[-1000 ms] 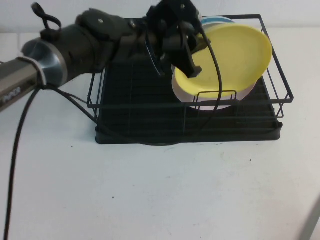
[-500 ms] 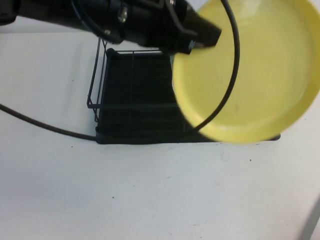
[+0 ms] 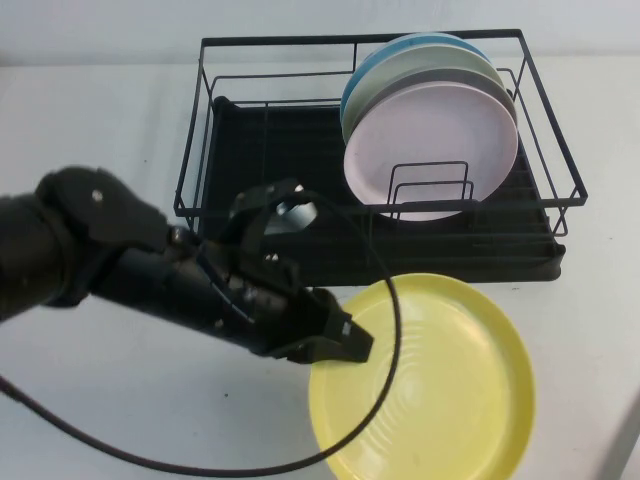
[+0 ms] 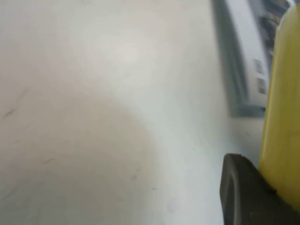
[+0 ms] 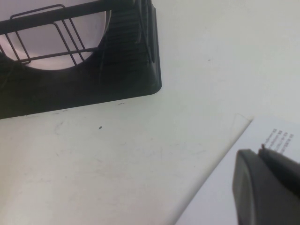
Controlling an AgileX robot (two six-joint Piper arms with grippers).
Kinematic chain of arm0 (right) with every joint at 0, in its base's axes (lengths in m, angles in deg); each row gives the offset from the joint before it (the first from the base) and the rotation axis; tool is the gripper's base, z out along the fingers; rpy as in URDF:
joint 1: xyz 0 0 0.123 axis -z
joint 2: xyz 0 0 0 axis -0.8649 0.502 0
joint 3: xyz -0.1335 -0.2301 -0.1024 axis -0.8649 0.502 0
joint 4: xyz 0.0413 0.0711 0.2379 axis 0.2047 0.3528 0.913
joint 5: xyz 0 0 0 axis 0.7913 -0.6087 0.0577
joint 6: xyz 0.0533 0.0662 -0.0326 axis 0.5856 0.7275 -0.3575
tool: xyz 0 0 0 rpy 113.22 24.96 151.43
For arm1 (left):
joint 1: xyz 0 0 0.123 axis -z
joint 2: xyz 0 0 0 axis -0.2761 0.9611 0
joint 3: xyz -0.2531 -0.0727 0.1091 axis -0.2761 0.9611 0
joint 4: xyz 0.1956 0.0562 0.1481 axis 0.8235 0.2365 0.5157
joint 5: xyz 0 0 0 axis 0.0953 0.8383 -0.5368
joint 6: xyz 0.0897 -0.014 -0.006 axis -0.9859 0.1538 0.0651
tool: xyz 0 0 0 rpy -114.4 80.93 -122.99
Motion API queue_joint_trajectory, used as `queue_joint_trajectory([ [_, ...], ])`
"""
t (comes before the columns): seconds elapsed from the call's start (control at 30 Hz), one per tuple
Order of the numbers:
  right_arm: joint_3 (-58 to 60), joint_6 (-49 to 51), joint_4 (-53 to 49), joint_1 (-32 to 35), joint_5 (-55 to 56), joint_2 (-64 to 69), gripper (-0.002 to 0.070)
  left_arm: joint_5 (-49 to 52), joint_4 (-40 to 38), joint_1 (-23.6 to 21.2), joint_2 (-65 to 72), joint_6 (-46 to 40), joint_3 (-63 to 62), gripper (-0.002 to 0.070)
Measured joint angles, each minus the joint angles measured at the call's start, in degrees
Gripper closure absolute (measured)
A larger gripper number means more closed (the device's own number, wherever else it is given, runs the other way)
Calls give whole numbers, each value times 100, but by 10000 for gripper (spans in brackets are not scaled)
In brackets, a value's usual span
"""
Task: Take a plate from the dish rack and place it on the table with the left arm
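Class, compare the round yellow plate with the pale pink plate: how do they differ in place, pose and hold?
The round yellow plate is out front over the white table, lying near flat, gripped by the left gripper. The pale pink plate stands on edge in the black wire dish rack, untouched. Both are round and plain.

The yellow plate (image 3: 430, 385) is cut off by the near edge of the high view. The left gripper (image 3: 340, 340) clamps its left rim, hiding that rim portion. The right gripper (image 5: 267, 187) shows one blurred finger only, but it is shut on nothing. The pink plate (image 3: 430, 140) hides most of the blue plate (image 3: 375, 65).
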Motion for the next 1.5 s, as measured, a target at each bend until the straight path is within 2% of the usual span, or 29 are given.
queue_joint_trajectory([
  [0.13,0,0,0,0,0,0,694,-964,-729,-375,79,-273,828,601],
  [0.23,0,0,0,0,0,0,694,-1144,-1208,-609,272,-775,966,601],
  [0.43,0,0,0,0,0,0,694,-1318,-1786,-646,827,-1704,966,584],
  [0.5,0,0,0,0,0,0,694,-1456,-1863,-651,1003,-1912,966,530],
  [0.67,0,0,0,0,0,0,694,-1963,-1923,-660,1204,-2283,966,321],
  [0.77,0,0,0,0,0,0,694,-2198,-1936,-673,1204,-2509,966,266],
  [0.87,0,0,0,0,0,0,694,-2195,-1714,-753,1138,-2588,941,254],
  [0.93,0,0,0,0,0,0,694,-2127,-1483,-814,969,-2588,931,271],
  [1.0,0,0,0,0,0,0,694,-2104,-1191,-879,611,-2532,931,326],
  [1.1,0,0,0,0,0,0,694,-2094,-610,-915,-119,-2316,931,524],
  [1.17,0,0,0,0,0,0,694,-1999,-221,-915,-711,-2121,931,612],
  [1.27,0,0,0,0,0,0,694,-1796,209,-903,-1501,-1757,931,656],
  [1.5,0,0,0,0,0,0,694,-575,964,-903,-2827,-913,931,674],
])
